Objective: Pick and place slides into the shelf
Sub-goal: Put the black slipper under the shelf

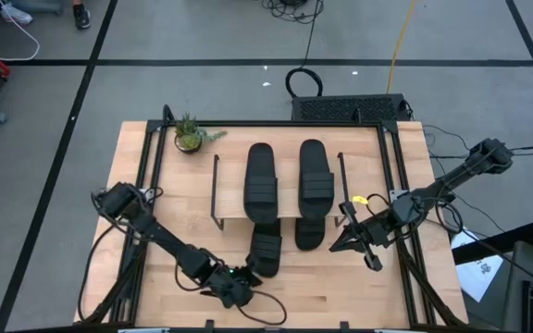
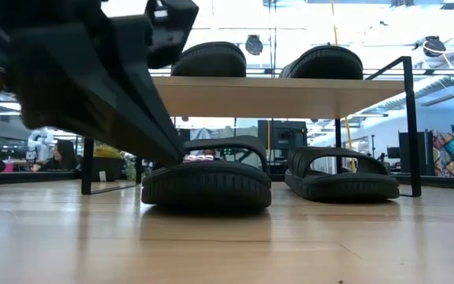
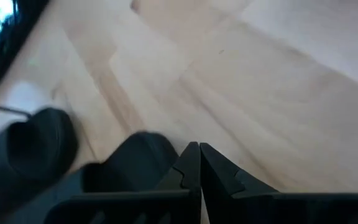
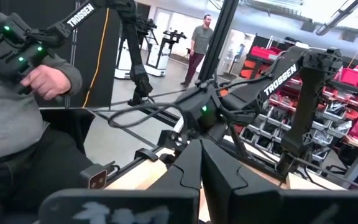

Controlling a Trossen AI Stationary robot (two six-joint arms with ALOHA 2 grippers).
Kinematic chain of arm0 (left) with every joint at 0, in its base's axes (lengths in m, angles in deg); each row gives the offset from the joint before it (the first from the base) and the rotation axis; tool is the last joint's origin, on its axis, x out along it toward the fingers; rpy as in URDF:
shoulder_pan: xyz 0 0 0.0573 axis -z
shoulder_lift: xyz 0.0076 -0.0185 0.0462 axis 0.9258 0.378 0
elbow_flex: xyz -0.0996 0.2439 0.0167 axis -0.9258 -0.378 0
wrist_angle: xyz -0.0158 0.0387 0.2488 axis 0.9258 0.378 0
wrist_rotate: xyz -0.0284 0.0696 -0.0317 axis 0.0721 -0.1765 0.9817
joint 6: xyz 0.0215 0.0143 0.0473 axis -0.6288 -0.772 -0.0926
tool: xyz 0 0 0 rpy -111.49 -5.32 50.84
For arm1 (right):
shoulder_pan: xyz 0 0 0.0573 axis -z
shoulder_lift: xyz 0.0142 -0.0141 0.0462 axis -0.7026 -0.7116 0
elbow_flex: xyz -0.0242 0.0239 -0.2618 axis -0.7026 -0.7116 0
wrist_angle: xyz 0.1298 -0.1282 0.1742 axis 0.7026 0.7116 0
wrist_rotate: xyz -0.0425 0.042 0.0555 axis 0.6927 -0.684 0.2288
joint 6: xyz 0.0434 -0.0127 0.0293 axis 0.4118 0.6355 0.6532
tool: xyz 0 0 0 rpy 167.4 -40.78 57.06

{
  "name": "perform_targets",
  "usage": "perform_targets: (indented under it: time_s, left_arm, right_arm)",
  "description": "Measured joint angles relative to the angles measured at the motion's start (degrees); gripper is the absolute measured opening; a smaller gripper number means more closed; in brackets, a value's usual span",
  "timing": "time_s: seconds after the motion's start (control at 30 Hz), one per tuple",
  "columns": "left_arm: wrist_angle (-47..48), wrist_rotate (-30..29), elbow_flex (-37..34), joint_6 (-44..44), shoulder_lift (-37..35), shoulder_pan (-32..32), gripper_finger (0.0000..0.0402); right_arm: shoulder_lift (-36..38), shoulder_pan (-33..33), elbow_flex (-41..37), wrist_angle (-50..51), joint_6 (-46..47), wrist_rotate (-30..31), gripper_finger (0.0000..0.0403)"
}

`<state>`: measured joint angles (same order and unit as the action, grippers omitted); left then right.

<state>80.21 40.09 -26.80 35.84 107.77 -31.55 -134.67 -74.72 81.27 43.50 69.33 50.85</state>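
Two slides, the left one (image 1: 261,180) and the right one (image 1: 315,174), lie side by side on the plank top of the shelf (image 1: 231,196), toes pointing toward you and the near edge of the table (image 1: 359,287); in the low view their rounded ends (image 2: 209,58) and (image 2: 325,61) show above the plank. A third slide (image 1: 309,230) lies under the shelf on its right side, its near end sticking out past the plank's front edge, and the low view shows it (image 2: 341,173) resting flat on the table between the wire legs. The fourth slide (image 1: 266,252) lies on the table at the shelf's front left, most of it out in the open; in the low view it (image 2: 206,173) sits nearest the camera. Your left end effector (image 1: 241,289) is clenched with nothing between its fingers, low over the table just beside the near end of that fourth slide; the left wrist view shows the fingertips (image 3: 199,163) pressed together. Your right end effector (image 1: 352,242) is likewise clenched on nothing, off the shelf's right front corner, apart from the slides. A small potted plant (image 1: 191,135) stands at the table's far left corner.
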Motion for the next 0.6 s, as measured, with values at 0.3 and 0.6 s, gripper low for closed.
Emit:
perform_targets:
  time_s: [0.3, 0.6]
  left_arm:
    - [1.7, 2.8, 0.0, 6.5, 0.0, -2.6, 0.0000]
    - [2.5, 2.7, 0.0, 6.4, 0.0, -6.6, 0.0000]
  right_arm:
    - [0.0, 0.0, 0.0, 0.1, 0.4, 0.0, 0.0000]
    - [0.0, 0.0, 0.0, 1.1, 1.3, 0.0, 0.0000]
